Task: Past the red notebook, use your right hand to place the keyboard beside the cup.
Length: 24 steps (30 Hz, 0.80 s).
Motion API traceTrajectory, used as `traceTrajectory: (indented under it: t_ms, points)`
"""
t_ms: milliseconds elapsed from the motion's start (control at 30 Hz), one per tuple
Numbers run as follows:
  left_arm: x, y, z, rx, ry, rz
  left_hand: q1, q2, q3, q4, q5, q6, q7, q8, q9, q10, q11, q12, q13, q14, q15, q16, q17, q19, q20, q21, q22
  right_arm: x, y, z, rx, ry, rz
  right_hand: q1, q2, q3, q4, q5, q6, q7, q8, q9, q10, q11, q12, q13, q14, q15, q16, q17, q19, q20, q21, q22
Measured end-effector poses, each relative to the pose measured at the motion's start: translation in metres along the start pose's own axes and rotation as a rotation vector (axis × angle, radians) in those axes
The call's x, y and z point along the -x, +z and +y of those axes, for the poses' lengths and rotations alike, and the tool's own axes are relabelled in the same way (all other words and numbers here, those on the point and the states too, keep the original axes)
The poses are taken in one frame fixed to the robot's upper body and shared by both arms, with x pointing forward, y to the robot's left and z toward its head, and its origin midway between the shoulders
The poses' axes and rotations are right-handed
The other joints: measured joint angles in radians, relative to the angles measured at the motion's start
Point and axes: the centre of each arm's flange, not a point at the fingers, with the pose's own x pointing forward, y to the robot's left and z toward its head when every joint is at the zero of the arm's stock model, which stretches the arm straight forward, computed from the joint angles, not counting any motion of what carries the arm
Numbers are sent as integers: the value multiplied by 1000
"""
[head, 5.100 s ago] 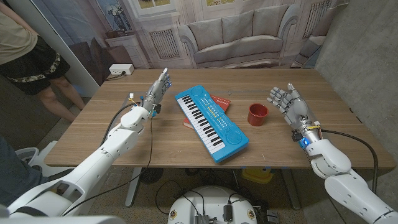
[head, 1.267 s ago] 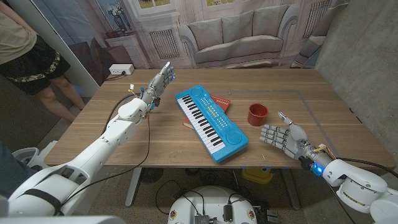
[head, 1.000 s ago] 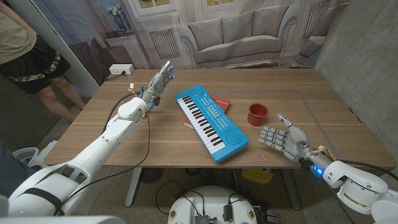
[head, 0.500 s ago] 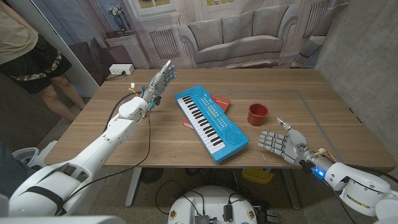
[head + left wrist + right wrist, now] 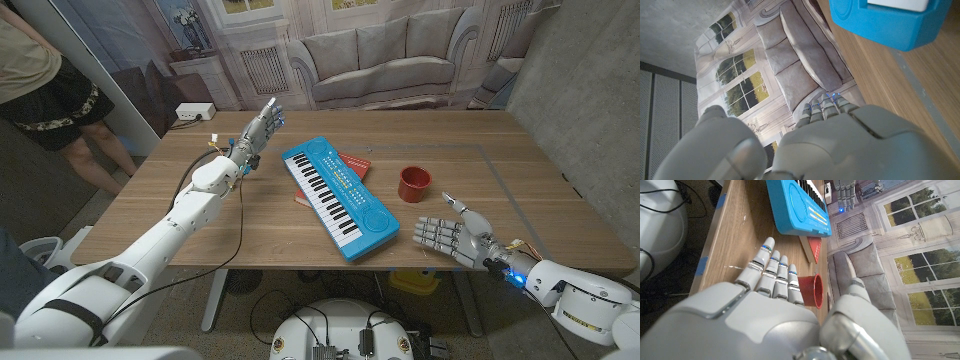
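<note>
blue keyboard (image 5: 338, 197), red notebook (image 5: 351, 164), red cup (image 5: 414, 183), brown wooden table (image 5: 520, 180)

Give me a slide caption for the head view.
Open right robot hand near the blue keyboard's front end, red cup beyond it; left robot hand raised at the keyboard's far side.

1. The right hand (image 5: 775, 307) shows from behind, fingers (image 5: 771, 270) held straight and close together, thumb (image 5: 856, 300) set apart, holding nothing.
2. Past the fingertips stands the red cup (image 5: 809, 290) on the wooden table (image 5: 740, 225).
3. The blue toy keyboard (image 5: 799, 209) lies farther off, apart from the cup.
4. A corner of the red notebook (image 5: 815, 249) shows between keyboard and cup.
5. The left hand (image 5: 845, 192) shows beyond the keyboard, fingers straight.
</note>
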Motion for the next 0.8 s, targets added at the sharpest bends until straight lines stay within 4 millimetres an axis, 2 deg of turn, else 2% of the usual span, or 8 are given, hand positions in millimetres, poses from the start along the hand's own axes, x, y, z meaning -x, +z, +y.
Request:
traceTrajectory:
  t_ms: [133,700,800]
  points:
    - [0,-1,0,2,-1,-1,9,-9,0,0,0,0,0,0,0,0,0,0,0,0,0,0,0,0,0,0,0,-1,0,-1,1,-1,0,1,-1,-3,-3,0,0,0,0,0,5,5,-2,0,0,6,-4,0,5,5,-3,-2]
    - [-2,0,0,-2,-38,-14,14,-4,-4,-4,0,0,0,0,0,0,0,0,0,0,0,0,0,0,0,0,0,-8,-12,11,-59,57,68,21,-21,-8,-17,0,-8,0,-4,0,-5,16,-10,0,-10,16,-8,0,-2,20,-13,-2]
    - [-2,1,-1,-2,-47,-18,14,-4,-4,-4,0,0,0,0,0,0,0,0,0,0,0,0,0,0,0,0,0,-10,-15,11,-63,60,72,33,-29,-6,-28,0,-14,-1,-4,0,-5,16,-14,0,-11,17,-10,0,-2,20,-17,-2]
